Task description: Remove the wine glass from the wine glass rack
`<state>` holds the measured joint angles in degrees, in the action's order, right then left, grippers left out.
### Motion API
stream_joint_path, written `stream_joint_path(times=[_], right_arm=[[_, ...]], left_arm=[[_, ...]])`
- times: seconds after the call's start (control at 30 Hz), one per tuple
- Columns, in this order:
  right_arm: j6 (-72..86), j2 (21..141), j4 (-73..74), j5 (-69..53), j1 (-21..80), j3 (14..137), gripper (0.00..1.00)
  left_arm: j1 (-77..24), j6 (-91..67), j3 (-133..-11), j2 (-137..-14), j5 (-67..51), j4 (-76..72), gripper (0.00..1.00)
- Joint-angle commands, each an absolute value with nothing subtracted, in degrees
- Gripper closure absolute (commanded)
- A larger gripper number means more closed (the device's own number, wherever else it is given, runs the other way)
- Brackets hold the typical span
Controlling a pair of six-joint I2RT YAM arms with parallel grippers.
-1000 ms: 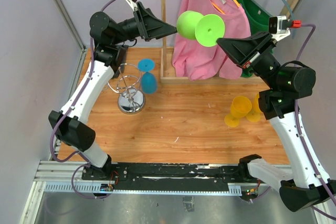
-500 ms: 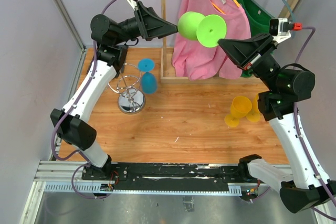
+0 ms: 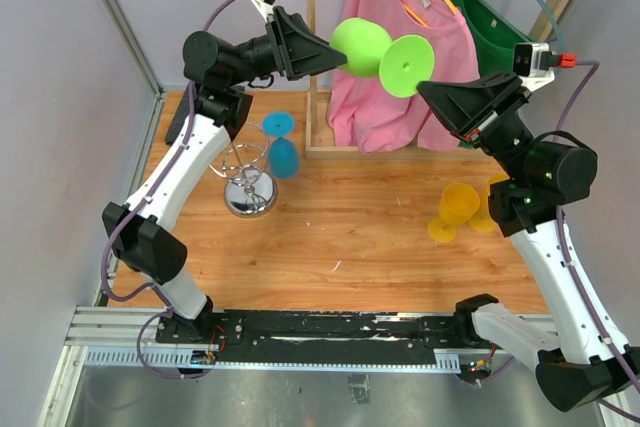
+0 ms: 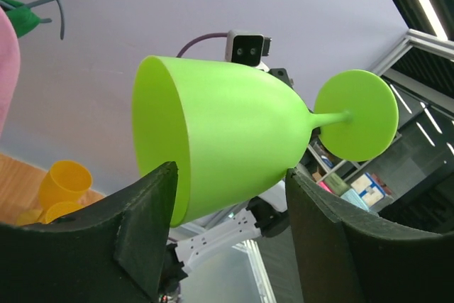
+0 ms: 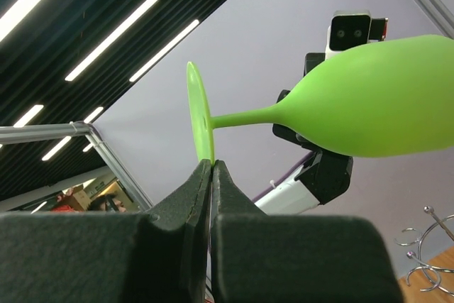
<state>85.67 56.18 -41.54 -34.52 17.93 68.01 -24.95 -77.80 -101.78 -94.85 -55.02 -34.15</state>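
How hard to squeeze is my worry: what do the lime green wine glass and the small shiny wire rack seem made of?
Lime green wine glass: probably plastic. It looks opaque and matte, with uniform colour, a soft sheen and nothing visible through it.
Small shiny wire rack: looks like chrome-plated metal, with a mirror-bright domed base and thin looping wires. Plating over plastic cannot be ruled out.

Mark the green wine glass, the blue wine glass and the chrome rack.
green wine glass (image 3: 360,45): top external view, on its bowl.
blue wine glass (image 3: 284,158): top external view, on its bowl.
chrome rack (image 3: 250,199): top external view, on its domed base.
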Motion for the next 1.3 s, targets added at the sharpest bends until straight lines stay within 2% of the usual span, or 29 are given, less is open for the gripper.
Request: stream_joint_path(times=[0.0,0.17,0.5,0.77,0.9,1.07,1.2,1.27], right_arm=[[85.85,55.36,-44.87,-32.92,19.05,65.49,0.99],[86.98,54.73,-47.24,-31.20,19.04,61.32,0.99],[90.12,54.84,-55.08,-28.86,19.01,54.16,0.99],[93.04,56.04,-60.50,-27.81,19.00,49.43,0.97],[94.21,55.33,-62.09,-27.72,19.05,45.00,0.87],[92.69,52.07,-59.58,-28.30,18.99,41.36,0.55],[90.91,48.33,-54.99,-29.19,18.98,39.36,0.36],[88.98,45.24,-50.27,-29.70,18.99,39.14,0.29]], left_arm=[[-25.84,-78.40,-103.66,-93.69,-55.35,-37.35,0.40],[-25.84,-78.53,-102.97,-92.76,-55.46,-37.44,0.65],[-25.84,-79.26,-102.94,-92.11,-55.54,-37.53,0.99],[-25.91,-80.42,-102.53,-91.49,-55.65,-39.12,1.00],[-25.79,-79.25,-101.95,-90.53,-55.87,-39.46,1.00],[-25.20,-77.76,-100.43,-89.34,-56.61,-39.29,1.00],[-24.81,-76.19,-99.46,-88.65,-57.72,-39.22,1.00],[-24.54,-74.78,-98.90,-88.44,-58.33,-38.76,1.00]])
